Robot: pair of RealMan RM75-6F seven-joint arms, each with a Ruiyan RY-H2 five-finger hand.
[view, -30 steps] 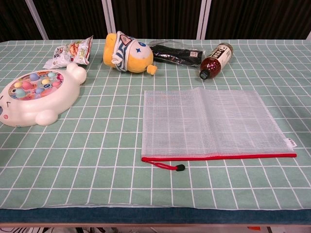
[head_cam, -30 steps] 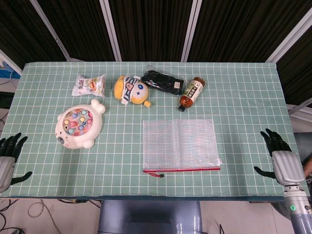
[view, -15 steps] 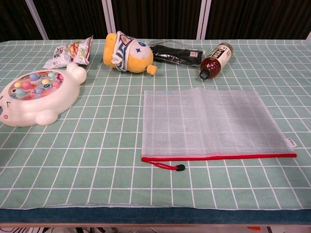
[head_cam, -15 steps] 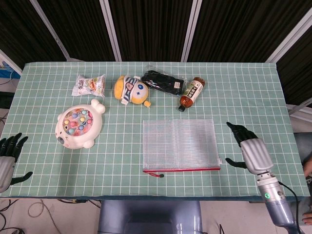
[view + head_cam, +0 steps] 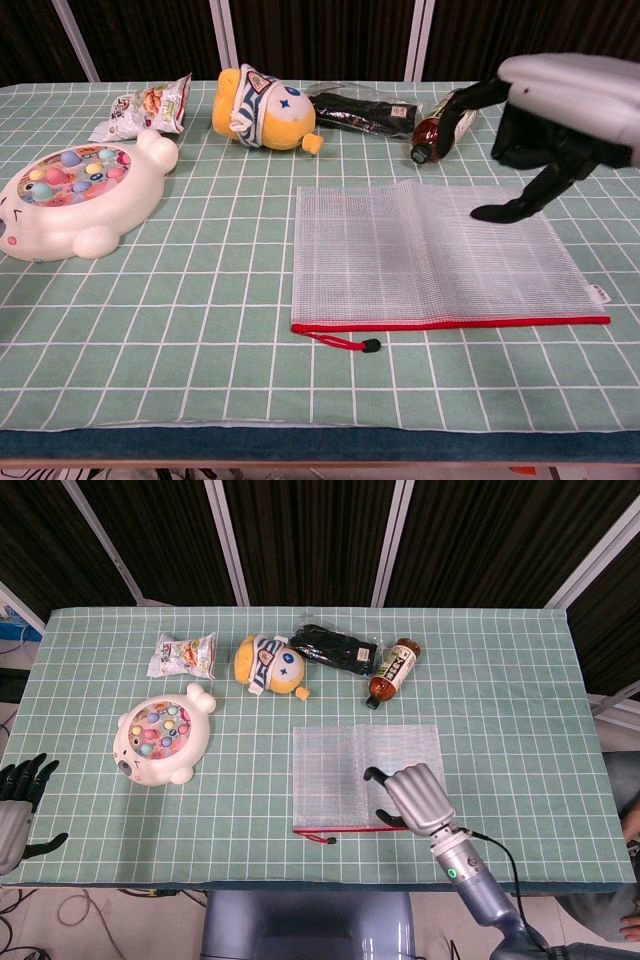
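A clear mesh zip pouch (image 5: pixel 335 765) (image 5: pixel 420 255) with a red zipper lies flat at the front middle of the green checked table (image 5: pixel 500 680). My right hand (image 5: pixel 412 795) (image 5: pixel 560 115) is over the pouch's right half with its fingers curled, holding nothing. It does not touch the mesh. My left hand (image 5: pixel 15 808) is at the table's front left corner, above the cloth, fingers apart and empty. It does not show in the chest view.
Along the back lie a snack bag (image 5: pixel 183 654) (image 5: pixel 145 108), a yellow plush toy (image 5: pixel 270 665) (image 5: pixel 262 108), a black packet (image 5: pixel 335 648) (image 5: pixel 365 110) and a brown drink bottle (image 5: pixel 392 670) (image 5: pixel 440 125) on its side. A white fishing-game toy (image 5: pixel 162 735) (image 5: pixel 75 195) sits at the left.
My right hand has swept left from the table's right edge to above the pouch and has come into the chest view. The left hand and all objects have stayed put.
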